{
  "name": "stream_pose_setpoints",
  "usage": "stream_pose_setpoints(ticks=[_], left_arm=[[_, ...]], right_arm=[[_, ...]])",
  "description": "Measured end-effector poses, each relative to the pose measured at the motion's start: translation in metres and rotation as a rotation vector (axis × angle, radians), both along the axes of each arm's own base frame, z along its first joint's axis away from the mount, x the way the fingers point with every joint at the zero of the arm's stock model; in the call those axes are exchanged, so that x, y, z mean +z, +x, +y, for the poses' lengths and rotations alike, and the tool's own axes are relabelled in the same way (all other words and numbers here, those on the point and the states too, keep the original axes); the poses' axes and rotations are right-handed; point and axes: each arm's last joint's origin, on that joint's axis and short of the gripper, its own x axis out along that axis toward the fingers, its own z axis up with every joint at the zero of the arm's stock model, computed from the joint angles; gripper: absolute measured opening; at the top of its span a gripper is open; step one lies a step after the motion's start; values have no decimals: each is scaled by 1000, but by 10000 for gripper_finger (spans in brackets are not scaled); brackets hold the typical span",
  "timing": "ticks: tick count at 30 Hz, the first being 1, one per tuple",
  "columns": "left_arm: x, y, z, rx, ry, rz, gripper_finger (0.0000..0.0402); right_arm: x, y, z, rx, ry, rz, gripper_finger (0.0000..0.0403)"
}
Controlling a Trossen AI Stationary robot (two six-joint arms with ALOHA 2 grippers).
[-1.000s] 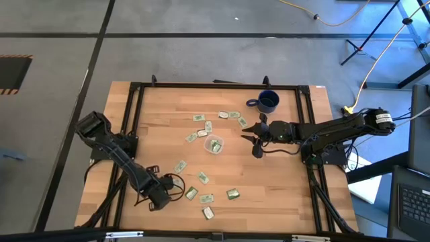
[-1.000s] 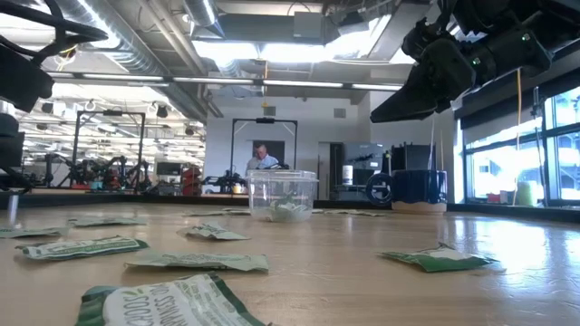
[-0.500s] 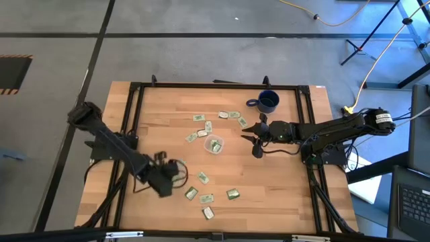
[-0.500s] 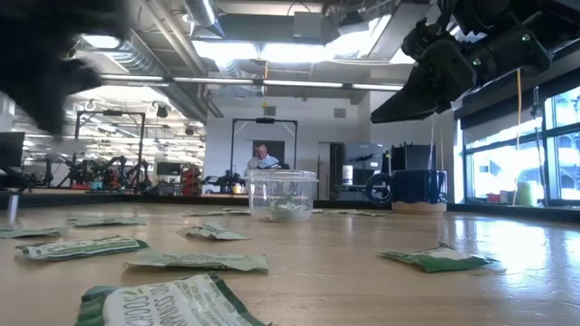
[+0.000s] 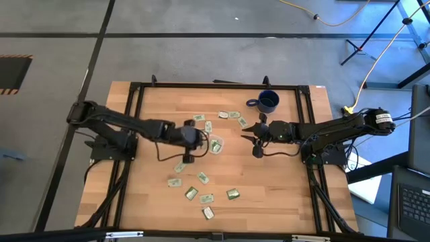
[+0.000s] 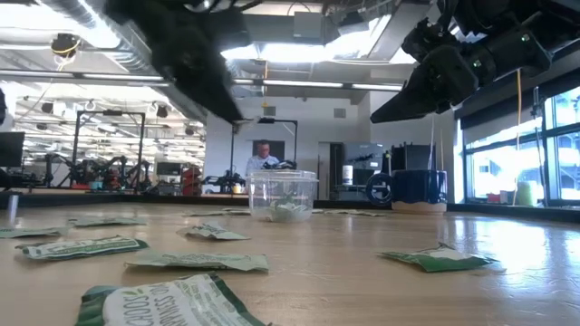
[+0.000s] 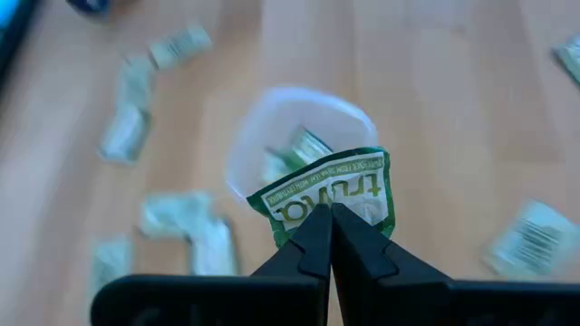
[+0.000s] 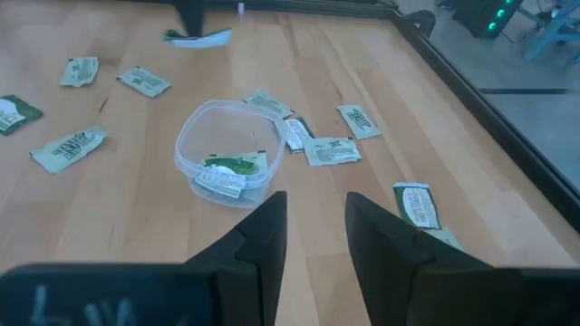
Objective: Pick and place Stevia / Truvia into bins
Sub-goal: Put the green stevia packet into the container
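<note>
A flat green-and-white Truvia sachet [image 7: 331,195] is pinched in the closed left gripper [image 7: 328,217] just beside the clear round plastic cup [image 5: 214,144]. The right gripper [image 5: 254,139], jaws apart and empty, hovers nearby over bare wood.

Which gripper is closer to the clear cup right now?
Left. The left gripper, shut on a sachet, is right beside the cup. The right gripper, open, hangs farther off on the cup's other side.

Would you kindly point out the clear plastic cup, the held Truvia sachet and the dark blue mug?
clear plastic cup [image 8: 186,136], right wrist view, on its near-side rim.
Truvia sachet [image 7: 349,181], left wrist view, on its printed face.
dark blue mug [image 5: 269,101], high view, on its rim.
</note>
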Motion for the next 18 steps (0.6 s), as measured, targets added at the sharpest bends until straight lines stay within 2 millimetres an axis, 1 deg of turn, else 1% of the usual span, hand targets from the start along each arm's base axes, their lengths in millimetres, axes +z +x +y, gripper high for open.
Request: stream_pose_setpoints(ticks=[3,6,9,13,18], left_arm=[[2,8,10,-41,70,15,2],[5,23,15,-76,114,20,2],[4,38,20,-117,126,85,1],[-5,51,23,-116,121,186,2],[-18,66,22,-152,103,219,1]], right_arm=[[0,0,0,0,0,-2,118],[0,0,-1,-5,0,-4,118],[0,0,-3,-12,0,-2,118],[0,0,-3,-13,0,3,118],[-1,0,-3,-13,2,5,118]])
